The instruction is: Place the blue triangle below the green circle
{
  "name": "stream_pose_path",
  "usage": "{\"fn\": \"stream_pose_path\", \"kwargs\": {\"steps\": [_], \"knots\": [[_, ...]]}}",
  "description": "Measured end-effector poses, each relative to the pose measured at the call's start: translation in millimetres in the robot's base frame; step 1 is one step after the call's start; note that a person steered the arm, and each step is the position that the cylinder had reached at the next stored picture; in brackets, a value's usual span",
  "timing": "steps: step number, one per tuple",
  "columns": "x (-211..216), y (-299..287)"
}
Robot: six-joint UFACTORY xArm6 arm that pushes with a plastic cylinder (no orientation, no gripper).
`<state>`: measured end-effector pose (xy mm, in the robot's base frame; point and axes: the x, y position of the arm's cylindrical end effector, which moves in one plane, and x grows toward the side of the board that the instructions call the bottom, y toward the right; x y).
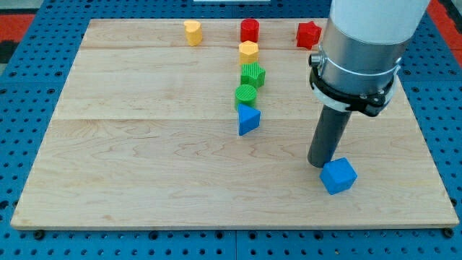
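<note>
Lying well left of my tip, blue triangle touches green circle.

The triangle lies just below the circle, touching it, mid-board.

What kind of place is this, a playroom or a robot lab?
Probably a robot lab's test bench. A wooden board lies on a blue gridded surface, small coloured blocks such as the blue triangle and green circle sit on it, and my tip rests beside a blue cube.
</note>
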<state>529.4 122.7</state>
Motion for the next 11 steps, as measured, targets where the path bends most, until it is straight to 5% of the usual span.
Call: {"fn": "stream_pose_path", "kwargs": {"steps": [3,6,8,11], "knots": [[17.7,52.7],[-33.4,-106.9],[-105.1,-140.3],[-125.5,-135.0]]}}
